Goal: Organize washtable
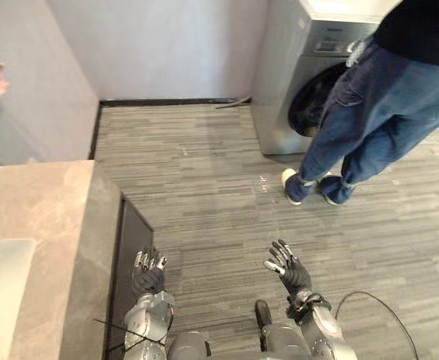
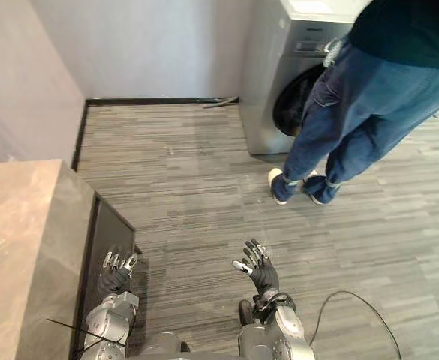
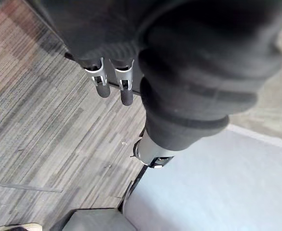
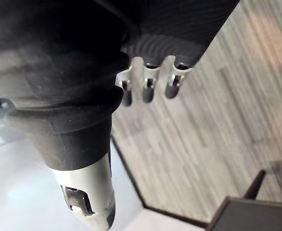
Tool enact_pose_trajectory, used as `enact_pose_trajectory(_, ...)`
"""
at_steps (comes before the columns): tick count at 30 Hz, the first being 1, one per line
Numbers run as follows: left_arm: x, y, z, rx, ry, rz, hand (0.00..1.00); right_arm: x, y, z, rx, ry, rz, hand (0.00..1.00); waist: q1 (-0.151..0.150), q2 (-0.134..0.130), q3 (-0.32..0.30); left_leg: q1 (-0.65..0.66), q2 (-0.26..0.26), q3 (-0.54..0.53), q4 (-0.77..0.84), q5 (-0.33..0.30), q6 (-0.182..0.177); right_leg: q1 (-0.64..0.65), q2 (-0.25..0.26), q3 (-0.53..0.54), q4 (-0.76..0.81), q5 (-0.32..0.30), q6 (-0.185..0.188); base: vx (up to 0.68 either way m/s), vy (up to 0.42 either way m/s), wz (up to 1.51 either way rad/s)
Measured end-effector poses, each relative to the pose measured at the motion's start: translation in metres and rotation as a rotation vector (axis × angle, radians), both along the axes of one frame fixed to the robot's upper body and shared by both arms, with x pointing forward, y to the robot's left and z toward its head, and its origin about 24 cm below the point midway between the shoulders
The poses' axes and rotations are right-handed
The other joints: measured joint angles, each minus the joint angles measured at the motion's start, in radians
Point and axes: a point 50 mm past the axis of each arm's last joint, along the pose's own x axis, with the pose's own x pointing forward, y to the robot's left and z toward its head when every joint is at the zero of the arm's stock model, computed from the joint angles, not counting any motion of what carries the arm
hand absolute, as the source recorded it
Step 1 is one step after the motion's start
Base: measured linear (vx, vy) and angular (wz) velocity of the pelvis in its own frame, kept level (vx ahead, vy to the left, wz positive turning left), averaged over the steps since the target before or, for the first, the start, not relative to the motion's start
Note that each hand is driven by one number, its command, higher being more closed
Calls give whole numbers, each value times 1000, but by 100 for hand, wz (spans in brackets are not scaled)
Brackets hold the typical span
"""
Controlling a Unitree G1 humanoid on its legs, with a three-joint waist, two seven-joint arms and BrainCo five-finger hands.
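- My head's two eyes look steeply down from high above onto the striped floor [image 1: 204, 187] in front of me.
- Set slightly apart sideways, they share nearly everything: the washtable [image 1: 39, 202] at my left, the washing machine [image 1: 283, 90] ahead to the right, my left hand [image 1: 148, 279] and my right hand [image 1: 290, 274].
- My left wrist camera looks along that hand from very close, down at the floor and a pale wall [image 3: 203, 187].
- My right wrist camera does likewise and meets the same floor.

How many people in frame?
1: a person stands on the floor in front of the washer, cut off at the chest. Others may be outside the views.
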Motion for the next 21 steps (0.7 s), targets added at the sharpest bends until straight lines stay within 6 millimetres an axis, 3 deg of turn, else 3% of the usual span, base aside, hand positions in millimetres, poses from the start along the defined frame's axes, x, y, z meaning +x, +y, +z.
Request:
enact_pose_trajectory(4,-1,4,2,45,15,27,0,-1,-4,2,-4,-6,-15,0,-14,1,-3,44,-17,93,-66,7,4,-19,9,73,-25,35,2,80,53,-84)
enact_pose_trajectory(5,-2,8,3,78,21,35,0,0,-4,6,-6,-25,-17,0,-22,8,-5,45,-15,147,-50,14,-5,-38,23,77,-33,82,-15,58,44,-150)
enact_pose_trajectory(6,-1,14,4,106,21,50,0,2,-5,9,-7,-44,-20,0,-20,4,-4,2,-12,195,44,42,-15,-69,19,30,-22,133,-69,40,58,-170)
enact_pose_trajectory(7,0,19,7,130,13,54,0,7,-2,12,2,-63,-19,0,-19,-19,6,-51,3,203,119,38,-8,-82,1,-17,-32,166,-103,-51,19,-152)
enact_pose_trajectory(8,11,23,14,144,-27,57,0,10,-5,13,9,-75,-57,0,-20,-11,-1,-111,4,196,42,-13,70,-81,-19,-130,-106,235,-160,-116,-7,-147)
enact_pose_trajectory(9,17,28,22,156,-62,83,0,17,-4,11,17,-69,-81,0,-16,-40,14,-26,-32,293,-217,131,71,-137,-90,-436,65,55,-184,-63,-13,-178)
enact_pose_trajectory(10,14,34,20,153,-44,131,0,21,-1,12,18,-72,-71,0,-22,-38,15,14,-35,376,-245,144,79,-110,-139,-660,191,-55,-204,9,7,-165)
enact_pose_trajectory(12,10,38,18,157,-28,154,0,23,5,9,19,-61,-46,0,-18,5,19,54,-5,475,-215,139,86,-59,-161,-860,353,-140,-213,21,46,-162)
enact_pose_trajectory(15,8,40,19,161,-28,160,0,24,6,8,-6,-58,-24,0,-20,18,1,89,-3,582,-198,139,86,-8,-184,-970,410,-169,-204,26,5,-140)
enact_pose_trajectory(16,9,39,19,159,-33,157,0,26,6,9,-17,-63,-17,0,-20,9,-12,89,-14,627,-187,138,86,-3,-191,-993,365,-154,-199,79,-78,-162)
enact_pose_trajectory(18,12,35,17,148,-29,144,0,26,4,6,-27,-52,-15,0,-25,-1,-22,90,-12,689,-148,127,68,19,-153,-968,241,-146,-177,116,-111,-131)
enact_pose_trajectory(19,18,29,15,129,-26,123,0,24,0,4,-44,-42,-12,0,-28,2,-25,89,9,713,-94,117,51,53,-114,-952,152,-132,-157,184,-140,-99)
enact_pose_trajectory(20,21,24,10,111,-11,100,0,21,-4,2,-57,-30,-13,0,-42,3,-26,74,72,732,44,90,24,105,-85,-921,63,-92,-143,193,-129,-80)
enact_pose_trajectory(21,21,24,10,113,-10,94,0,19,-5,1,-58,-26,-14,0,-45,1,-26,68,87,734,78,75,6,115,-81,-914,52,-88,-138,136,-73,-65)
